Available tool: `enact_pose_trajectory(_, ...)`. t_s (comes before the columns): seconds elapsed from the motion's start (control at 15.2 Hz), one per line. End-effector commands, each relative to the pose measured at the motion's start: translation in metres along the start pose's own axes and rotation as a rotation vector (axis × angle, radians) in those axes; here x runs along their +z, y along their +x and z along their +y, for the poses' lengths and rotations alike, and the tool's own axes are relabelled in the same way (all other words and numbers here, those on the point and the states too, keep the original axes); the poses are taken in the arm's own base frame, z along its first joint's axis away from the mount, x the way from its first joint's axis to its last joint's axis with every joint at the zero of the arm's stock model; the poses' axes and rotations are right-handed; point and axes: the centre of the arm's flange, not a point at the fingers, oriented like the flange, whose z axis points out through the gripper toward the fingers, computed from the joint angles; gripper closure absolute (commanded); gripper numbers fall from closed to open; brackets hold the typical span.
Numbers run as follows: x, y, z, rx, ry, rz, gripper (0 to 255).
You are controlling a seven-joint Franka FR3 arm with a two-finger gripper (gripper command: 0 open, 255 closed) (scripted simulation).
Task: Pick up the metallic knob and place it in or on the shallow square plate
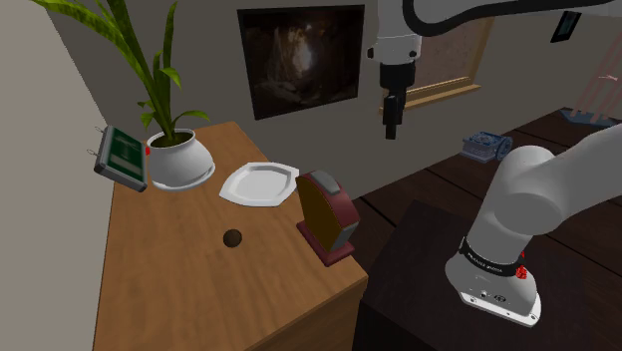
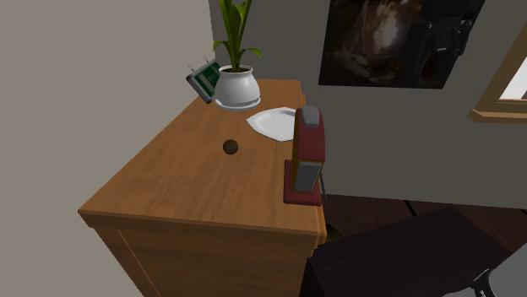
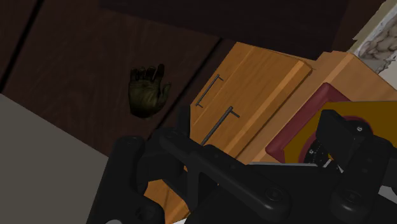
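Gripper (image 1: 391,132) hangs upper centre, fingers apart and empty, ready to descend; dark round knob (image 1: 232,237) lies free, lower-left of white plate (image 1: 259,185).

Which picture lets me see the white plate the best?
The shoulder view: the shallow white square plate lies whole and uncovered on the wooden table, between the white plant pot and the dark red upright box. In the second exterior view, that red box hides one corner of the plate.
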Motion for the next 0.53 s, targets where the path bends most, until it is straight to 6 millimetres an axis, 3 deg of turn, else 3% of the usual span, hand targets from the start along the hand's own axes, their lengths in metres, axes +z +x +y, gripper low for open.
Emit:
enact_pose_trajectory(0.0,0.000,0.000,0.000,0.000,0.000,0.000,0)
enact_pose_trajectory(0.46,0.036,0.059,-0.058,0.029,0.004,0.018,0)
